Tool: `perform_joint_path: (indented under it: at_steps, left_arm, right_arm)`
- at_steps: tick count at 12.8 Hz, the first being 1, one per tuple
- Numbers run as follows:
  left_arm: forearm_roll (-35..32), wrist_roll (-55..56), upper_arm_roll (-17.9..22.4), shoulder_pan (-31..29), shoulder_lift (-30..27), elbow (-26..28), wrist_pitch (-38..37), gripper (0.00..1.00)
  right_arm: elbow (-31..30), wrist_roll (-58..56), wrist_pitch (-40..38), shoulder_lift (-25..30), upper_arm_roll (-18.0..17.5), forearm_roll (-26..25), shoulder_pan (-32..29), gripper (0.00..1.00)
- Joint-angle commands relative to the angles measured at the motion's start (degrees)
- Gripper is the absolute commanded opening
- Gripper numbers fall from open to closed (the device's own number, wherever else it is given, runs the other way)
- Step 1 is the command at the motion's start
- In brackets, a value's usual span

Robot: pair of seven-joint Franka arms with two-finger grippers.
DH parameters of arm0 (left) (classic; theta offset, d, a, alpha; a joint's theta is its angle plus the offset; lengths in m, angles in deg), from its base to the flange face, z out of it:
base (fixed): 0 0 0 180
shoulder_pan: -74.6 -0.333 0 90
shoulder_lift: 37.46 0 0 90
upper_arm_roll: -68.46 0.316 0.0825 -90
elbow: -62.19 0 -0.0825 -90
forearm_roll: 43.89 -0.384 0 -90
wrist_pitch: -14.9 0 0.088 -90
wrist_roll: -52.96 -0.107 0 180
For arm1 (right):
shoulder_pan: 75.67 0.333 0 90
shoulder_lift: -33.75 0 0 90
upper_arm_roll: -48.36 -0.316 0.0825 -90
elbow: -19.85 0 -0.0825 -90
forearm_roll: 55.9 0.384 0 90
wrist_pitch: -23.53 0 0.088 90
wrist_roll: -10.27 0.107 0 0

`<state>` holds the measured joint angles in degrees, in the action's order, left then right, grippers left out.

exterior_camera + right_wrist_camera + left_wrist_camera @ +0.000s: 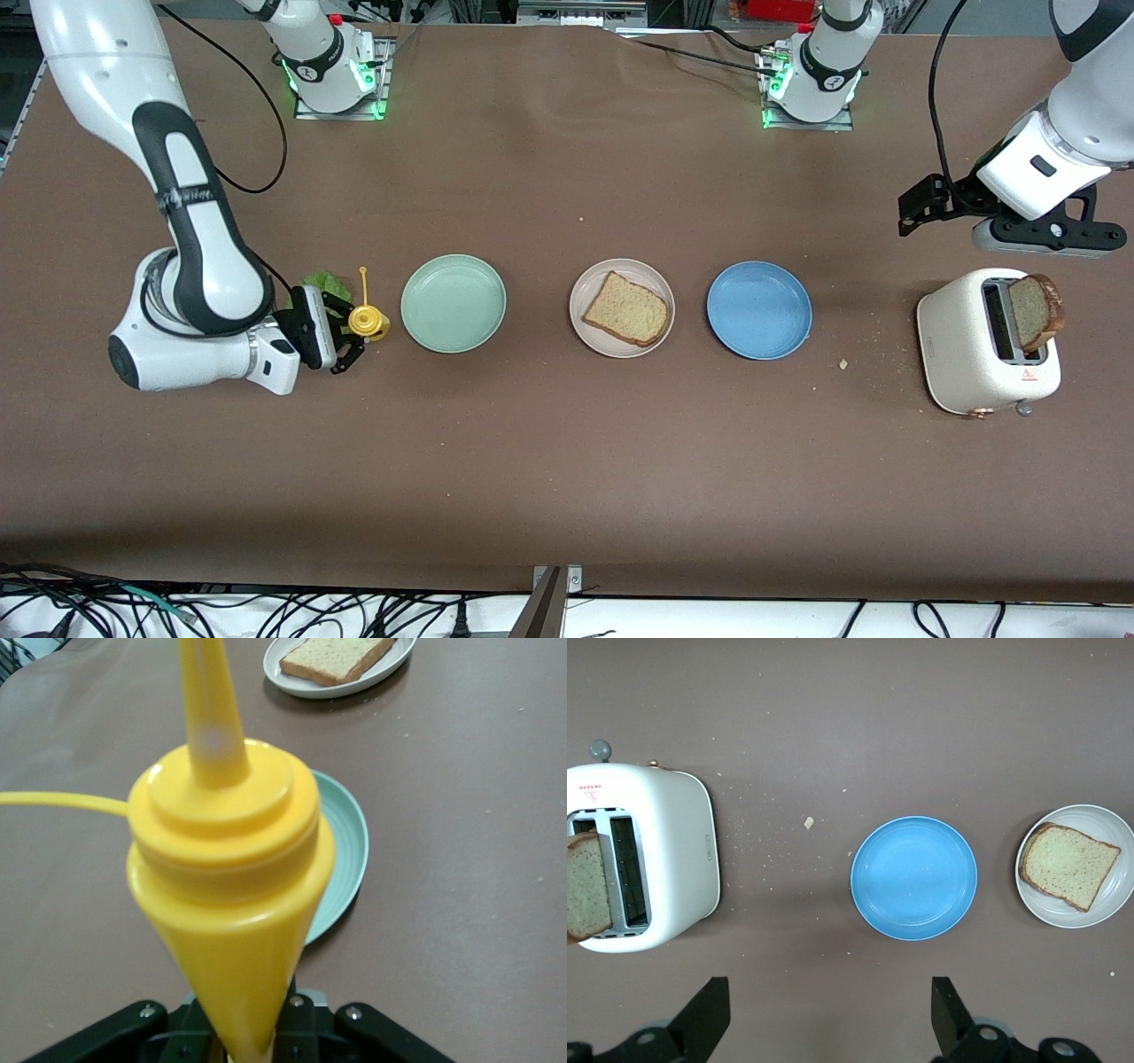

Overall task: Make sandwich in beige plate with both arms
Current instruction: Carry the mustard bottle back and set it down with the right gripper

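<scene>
Reaching low, right gripper (353,330) grasping yellow bottle (367,320)

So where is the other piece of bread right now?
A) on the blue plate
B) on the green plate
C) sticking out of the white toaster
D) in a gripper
C: the second bread slice stands in a slot of the white toaster, while the blue plate and green plate hold nothing.

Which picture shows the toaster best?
The front view: the whole white toaster shows, with bread sticking out of its slot. The left wrist view cuts off the toaster's edge. The right wrist view misses it.
</scene>
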<state>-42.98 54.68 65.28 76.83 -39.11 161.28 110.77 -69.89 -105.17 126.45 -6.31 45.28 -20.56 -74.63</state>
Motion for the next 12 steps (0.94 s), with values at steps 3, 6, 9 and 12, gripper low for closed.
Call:
perform_joint_path:
  at_steps: [3,6,9,12]
  left_arm:
    - [1.12,-0.93,0.36,0.14,0.33,-1.18,-1.04,1.00]
    - [1.11,-0.93,0.36,0.14,0.33,-1.18,-1.04,1.00]
    - [1.20,-0.76,0.36,0.05,0.33,-1.18,-1.04,1.00]
    - [1.11,-0.58,0.45,0.05,0.42,-1.18,-1.04,1.00]
  right_arm:
    - [-2.09,-12.88,-1.76,-4.50,1.76,8.60,-1.39,0.00]
    - [-4.73,-13.68,-1.67,-4.59,2.12,10.26,-1.47,0.00]
    - [-6.67,-14.56,-1.32,-4.50,3.87,14.66,-1.39,0.00]
    - [-6.76,-15.95,-0.53,-4.51,5.19,16.69,-1.30,0.99]
